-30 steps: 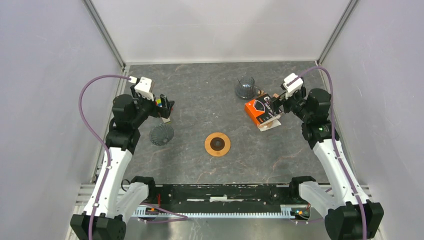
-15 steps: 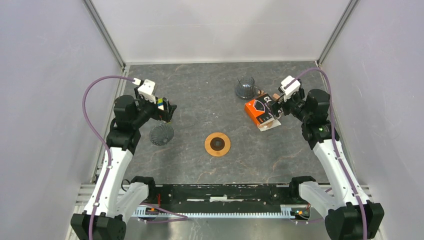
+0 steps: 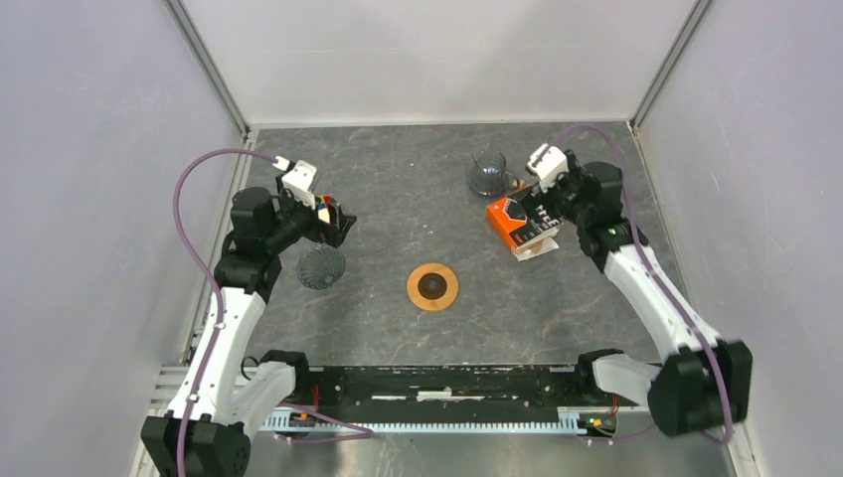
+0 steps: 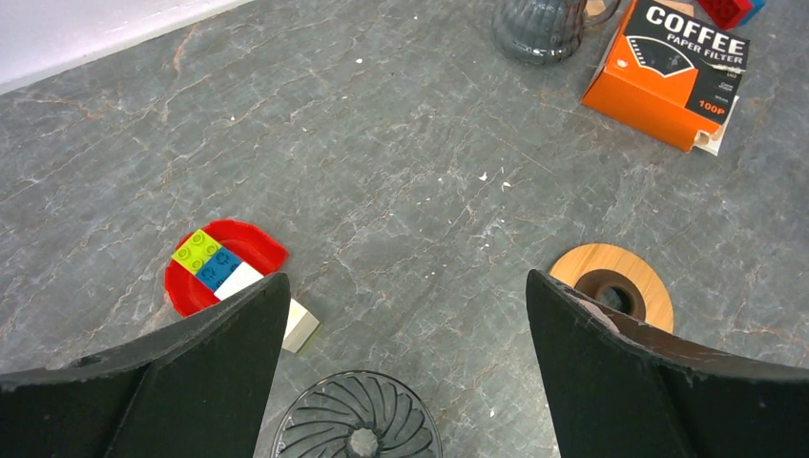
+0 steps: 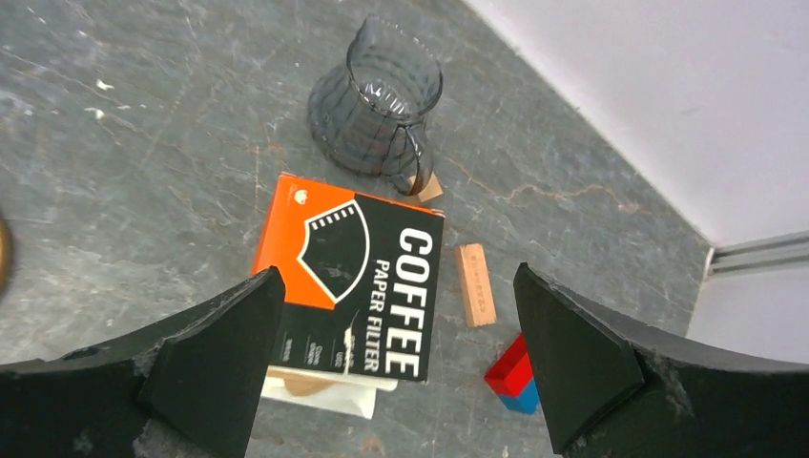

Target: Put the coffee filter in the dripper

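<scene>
Since a second ago the right pincer (image 3: 540,211) has swung inward over the orange box (image 3: 509,227), and the left pincer (image 3: 336,224) has edged right, above the dripper (image 3: 321,266) standing on the surface (image 3: 418,179). From the left wrist I see that pincer spread wide, gripping nothing, with the dripper just below it. The right wrist shows the other pincer equally wide and empty over the box.

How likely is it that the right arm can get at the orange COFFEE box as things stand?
Probably yes: the right end effector hangs open over the orange box, with nothing visible in between.
</scene>
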You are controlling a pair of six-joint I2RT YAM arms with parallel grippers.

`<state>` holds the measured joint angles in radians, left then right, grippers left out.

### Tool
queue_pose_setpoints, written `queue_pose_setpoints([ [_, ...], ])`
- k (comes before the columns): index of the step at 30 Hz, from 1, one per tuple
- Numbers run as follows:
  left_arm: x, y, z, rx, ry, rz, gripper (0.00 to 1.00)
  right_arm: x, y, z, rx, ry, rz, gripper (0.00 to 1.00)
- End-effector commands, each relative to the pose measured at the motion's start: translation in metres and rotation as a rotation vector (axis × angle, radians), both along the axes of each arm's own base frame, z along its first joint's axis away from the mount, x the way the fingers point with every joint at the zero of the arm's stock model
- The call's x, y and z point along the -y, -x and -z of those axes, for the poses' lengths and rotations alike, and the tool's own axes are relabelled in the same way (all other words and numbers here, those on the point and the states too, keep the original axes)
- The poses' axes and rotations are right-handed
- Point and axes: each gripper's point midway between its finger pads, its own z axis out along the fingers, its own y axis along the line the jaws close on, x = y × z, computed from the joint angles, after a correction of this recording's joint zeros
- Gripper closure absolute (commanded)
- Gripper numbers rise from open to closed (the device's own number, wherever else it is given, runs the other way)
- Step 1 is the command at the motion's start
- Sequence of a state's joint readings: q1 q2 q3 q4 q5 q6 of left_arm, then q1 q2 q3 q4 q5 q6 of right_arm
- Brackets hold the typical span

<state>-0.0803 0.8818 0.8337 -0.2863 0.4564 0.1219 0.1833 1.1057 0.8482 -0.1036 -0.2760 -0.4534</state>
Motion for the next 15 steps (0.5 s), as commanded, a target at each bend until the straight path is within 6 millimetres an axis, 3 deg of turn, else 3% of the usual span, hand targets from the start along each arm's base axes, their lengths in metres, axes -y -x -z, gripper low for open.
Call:
queue_pose_setpoints([
  [1,0.003,-0.002,-0.001,0.032,-0.028,0.040,0.00,-0.007,-0.048,-0.004,0.019,0.083,-0.037,0.02],
  [5,0.004,-0.005,0.002,0.017,-0.024,0.042,0.00,-0.015,-0.083,0.013,-0.038,0.153,-0.093,0.01],
  [12,0.001,-0.010,0.009,0.000,-0.040,0.029,0.00,-0.028,-0.132,0.045,-0.158,0.177,-0.139,0.14],
  [15,0.000,-0.013,0.012,-0.006,-0.045,0.023,0.00,-0.030,-0.142,0.060,-0.203,0.189,-0.151,0.19],
])
